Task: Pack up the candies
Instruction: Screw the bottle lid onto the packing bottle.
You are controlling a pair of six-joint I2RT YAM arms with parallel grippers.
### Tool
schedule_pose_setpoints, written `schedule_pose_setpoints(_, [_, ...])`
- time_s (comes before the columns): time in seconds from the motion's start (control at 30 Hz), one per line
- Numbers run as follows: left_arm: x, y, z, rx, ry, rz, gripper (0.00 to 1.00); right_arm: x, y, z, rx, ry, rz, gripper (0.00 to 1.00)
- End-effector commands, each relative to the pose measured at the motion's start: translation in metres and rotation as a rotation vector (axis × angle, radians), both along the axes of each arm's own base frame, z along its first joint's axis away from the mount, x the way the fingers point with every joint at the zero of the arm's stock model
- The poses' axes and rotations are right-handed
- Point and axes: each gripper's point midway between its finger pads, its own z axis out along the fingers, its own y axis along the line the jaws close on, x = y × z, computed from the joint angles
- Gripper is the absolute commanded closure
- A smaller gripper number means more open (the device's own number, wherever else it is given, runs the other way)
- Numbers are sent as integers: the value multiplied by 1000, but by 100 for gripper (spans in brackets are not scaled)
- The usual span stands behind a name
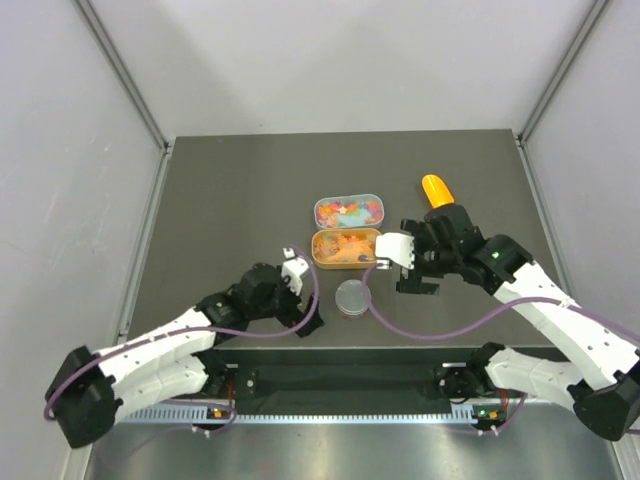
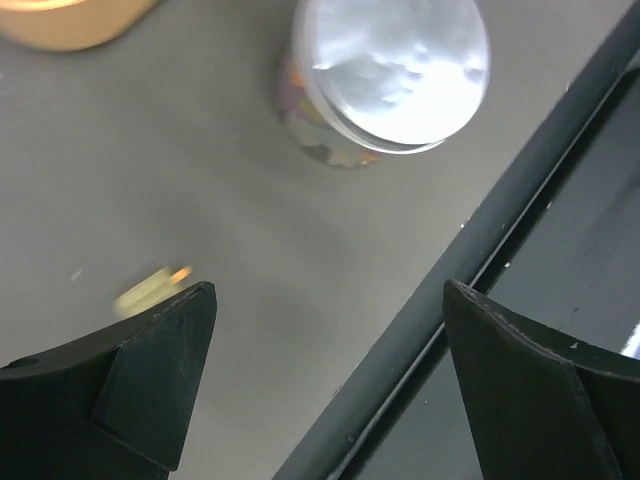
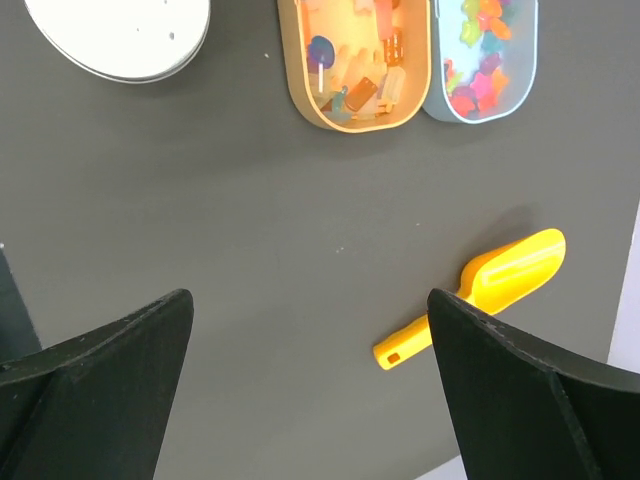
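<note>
The candies (image 3: 485,50) lie as bright small sweets in a pale blue oval tray (image 1: 347,210). More candies (image 3: 355,85) lie in the orange oval tray (image 1: 345,246) beside it. A round jar with a white lid (image 2: 390,70) shows coloured candies (image 2: 308,130) through its wall. My left gripper (image 2: 330,330) is open and empty, hanging over the table's near edge just short of the jar. My right gripper (image 3: 310,330) is open and empty above bare table, right of the trays. A small blurred yellowish piece (image 2: 150,290) lies by the left finger.
A yellow plastic scoop (image 3: 480,295) lies on the table (image 1: 220,200) at the back right, close to the right finger. The lidded jar (image 1: 352,298) stands in front of the orange tray. The table's dark front rail (image 2: 470,270) runs under my left gripper. Grey walls enclose the table.
</note>
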Motion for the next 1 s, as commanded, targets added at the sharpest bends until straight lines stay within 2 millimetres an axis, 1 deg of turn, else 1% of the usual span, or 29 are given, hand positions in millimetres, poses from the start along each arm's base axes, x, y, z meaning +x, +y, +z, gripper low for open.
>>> schedule_pose_setpoints(0.0, [17,-33,23,-52,-189,-34,1,13,10,5,61,-69,15,0])
schedule_pose_setpoints(0.03, [17,-37,22,-23,-246,-74,1,14,12,3,67,-69,22,0])
schedule_pose_setpoints(0.07, [14,-46,28,-16,-280,-114,1,15,14,-1,73,-60,28,0])
schedule_pose_setpoints(0.1, [17,-50,18,42,-308,-158,1,20,17,-1,81,-64,28,0])
schedule_pose_setpoints(0.13, [17,-55,14,65,-315,-185,1,23,19,-1,90,-63,27,0])
schedule_pose_setpoints(0.17, [16,-62,16,71,-314,-202,1,26,21,1,107,-58,27,0])
schedule_pose_setpoints(0.2, [13,-65,0,116,-294,-248,1,29,23,0,112,-52,28,0])
schedule_pose_setpoints(0.23, [10,-69,-3,120,-289,-268,1,30,24,0,120,-47,29,0])
schedule_pose_setpoints(0.27, [8,-69,-10,128,-284,-277,1,32,25,3,133,-43,34,0])
schedule_pose_setpoints(0.37, [5,-68,-24,120,-308,-285,1,32,25,0,154,-19,49,0])
schedule_pose_setpoints(0.43, [5,-66,-30,126,-312,-283,1,30,24,-6,159,1,56,0])
schedule_pose_setpoints(0.47, [4,-65,-37,128,-307,-284,1,28,24,-12,165,17,66,0])
schedule_pose_setpoints(0.53, [3,-65,-41,121,-325,-298,1,27,24,-18,179,30,69,1])
schedule_pose_setpoints(0.57, [2,-63,-46,115,-330,-299,1,26,24,-25,187,41,68,0])
schedule_pose_setpoints(0.6, [1,-62,-51,119,-317,-306,1,27,25,-28,191,46,65,0])
schedule_pose_setpoints(0.63, [3,-64,-52,123,-310,-301,3,26,24,-36,193,63,54,0])
schedule_pose_setpoints(0.67, [2,-63,-63,147,-282,-303,5,29,26,-37,207,54,54,0])
schedule_pose_setpoints(0.77, [6,-67,-72,170,-258,-290,9,34,30,-42,231,62,40,0])
schedule_pose_setpoints(0.8, [7,-62,-88,222,-219,-274,10,34,30,-43,233,68,38,0])
schedule_pose_setpoints(0.87, [5,-66,-99,248,-172,-290,10,34,31,-45,229,72,45,0])
schedule_pose_setpoints(0.93, [4,-65,-106,272,-155,-287,10,35,30,-46,218,73,50,0])
schedule_pose_setpoints(0.97, [2,-62,-112,274,-121,-259,6,35,29,-47,209,68,56,0])
